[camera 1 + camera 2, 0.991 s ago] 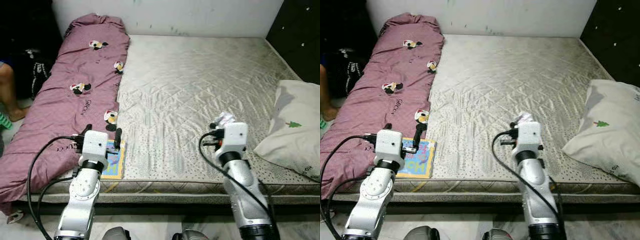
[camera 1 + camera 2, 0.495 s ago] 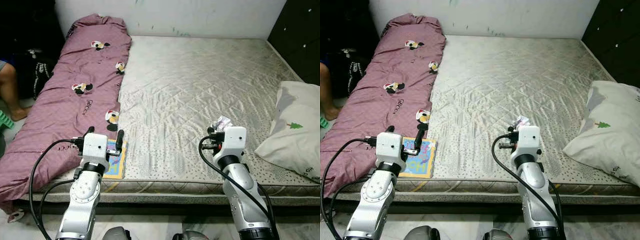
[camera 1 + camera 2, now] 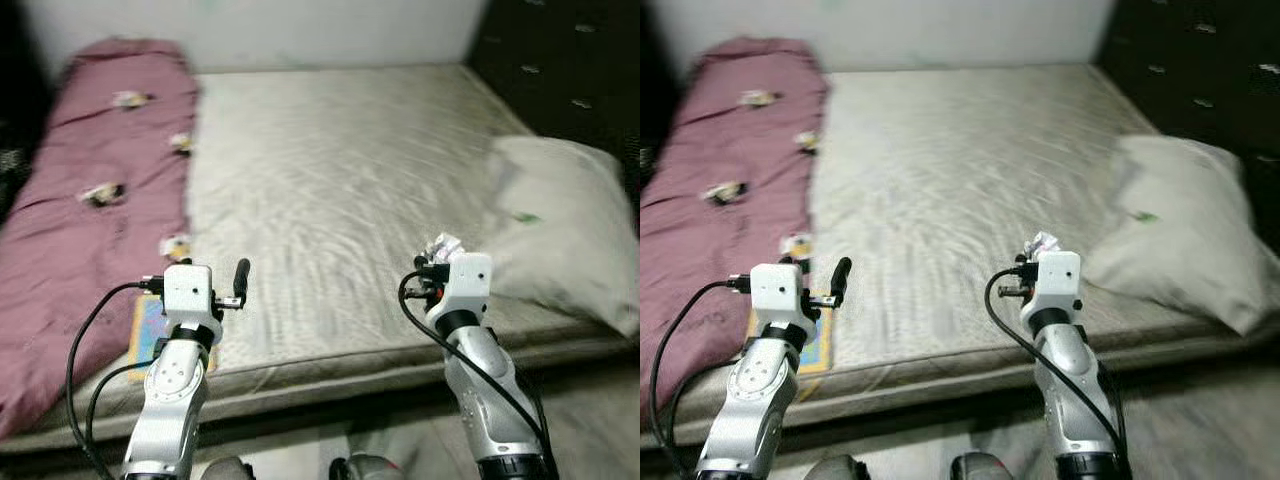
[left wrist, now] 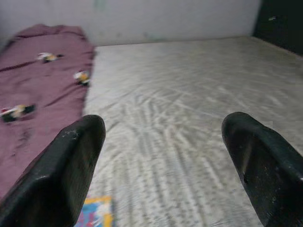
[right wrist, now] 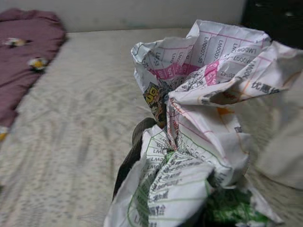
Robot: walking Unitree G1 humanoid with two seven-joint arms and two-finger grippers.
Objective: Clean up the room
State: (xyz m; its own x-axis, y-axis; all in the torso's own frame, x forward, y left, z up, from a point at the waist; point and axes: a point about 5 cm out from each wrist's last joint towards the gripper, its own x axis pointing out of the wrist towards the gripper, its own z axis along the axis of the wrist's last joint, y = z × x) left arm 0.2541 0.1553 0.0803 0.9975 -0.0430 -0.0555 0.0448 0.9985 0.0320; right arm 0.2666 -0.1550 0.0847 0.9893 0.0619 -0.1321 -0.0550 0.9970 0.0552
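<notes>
The right gripper [image 5: 156,156] is clamped on a crumpled paper wad [image 5: 203,123], printed with pink, green and orange grids and small text; 1 black finger [image 5: 135,151] shows beneath the paper. In the head views the wad [image 3: 441,246] sits at the tip of the right arm, held above the near edge of the mattress [image 3: 330,160], close to the pillow [image 3: 560,220].

The left gripper [image 4: 161,161] has its 2 black fingers [image 4: 71,165] spread wide apart with nothing between them, hovering over the mattress near its front edge. Just beside that arm, a colourful picture book [image 3: 148,322] lies flat on the mattress at the border of the maroon blanket [image 3: 80,180], which covers the mattress's left strip and bears small cartoon prints. The head views are blurred.
</notes>
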